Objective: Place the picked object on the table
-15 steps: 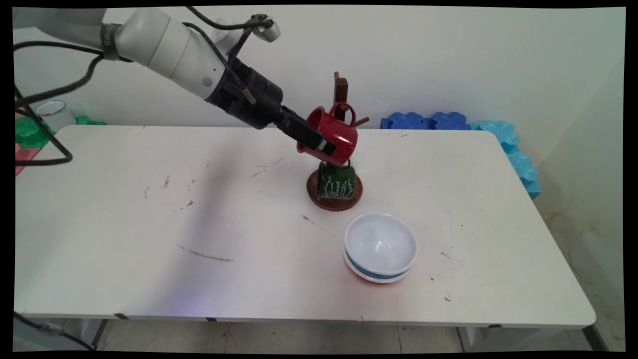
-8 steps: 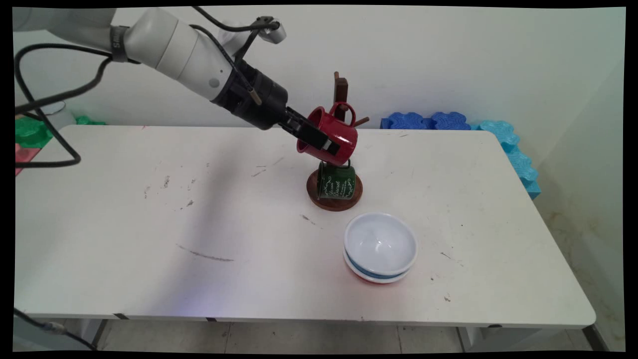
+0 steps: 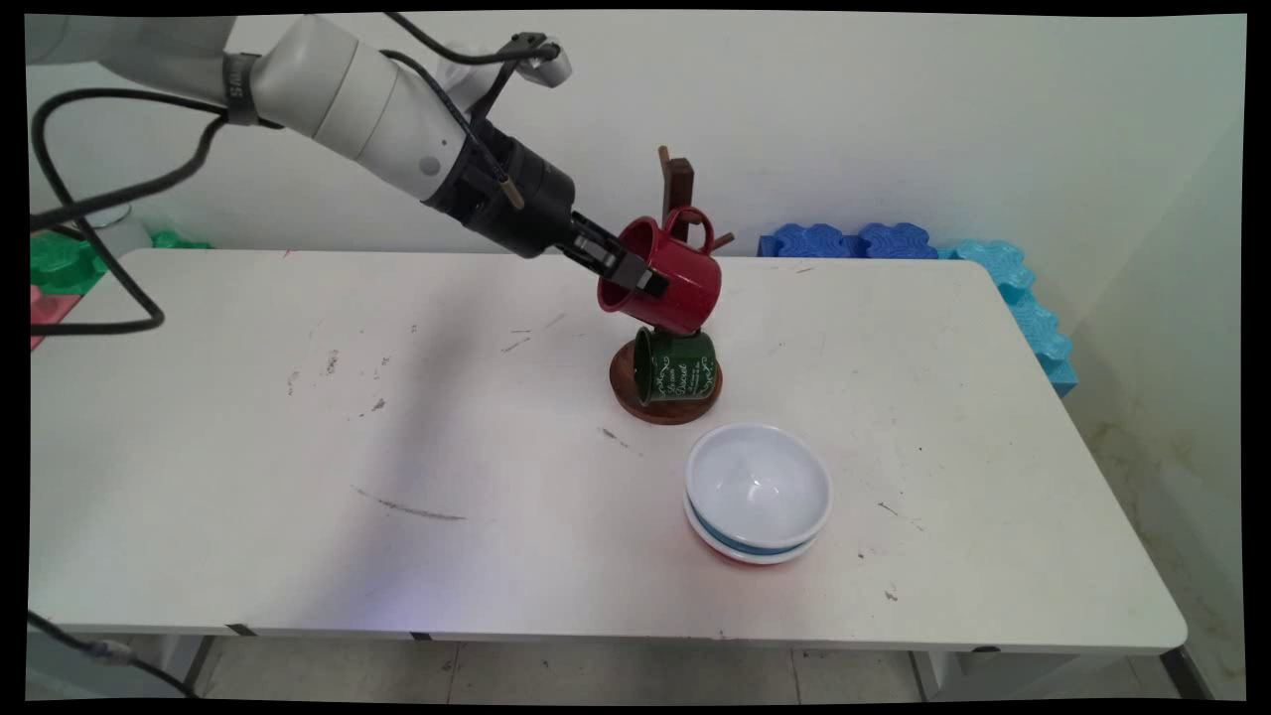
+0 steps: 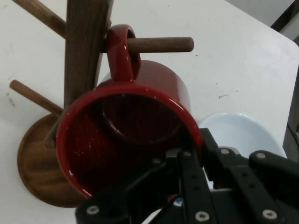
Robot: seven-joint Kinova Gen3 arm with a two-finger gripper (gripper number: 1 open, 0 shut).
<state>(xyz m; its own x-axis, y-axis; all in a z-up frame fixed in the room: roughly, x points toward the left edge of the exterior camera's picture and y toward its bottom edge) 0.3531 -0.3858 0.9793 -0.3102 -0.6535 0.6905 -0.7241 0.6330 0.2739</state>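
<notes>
I see a white table (image 3: 248, 477) with rounded corners, its top marked with dark scuffs and one long grey streak (image 3: 407, 509) near the front left. Right of centre sits a stack of bowls: a white bowl (image 3: 758, 487) on top, open side up, with a blue-banded bowl (image 3: 740, 544) under it and a sliver of red at the very bottom. Just behind the stack, toward the wall, is a dark green mug (image 3: 678, 365) with white lettering. Dark blue foam blocks (image 3: 854, 240) line the table's far right edge against the white wall (image 3: 894, 119), and turquoise foam blocks (image 3: 1028, 308) run down the right side. At far left lie green foam pieces (image 3: 60, 263).
</notes>
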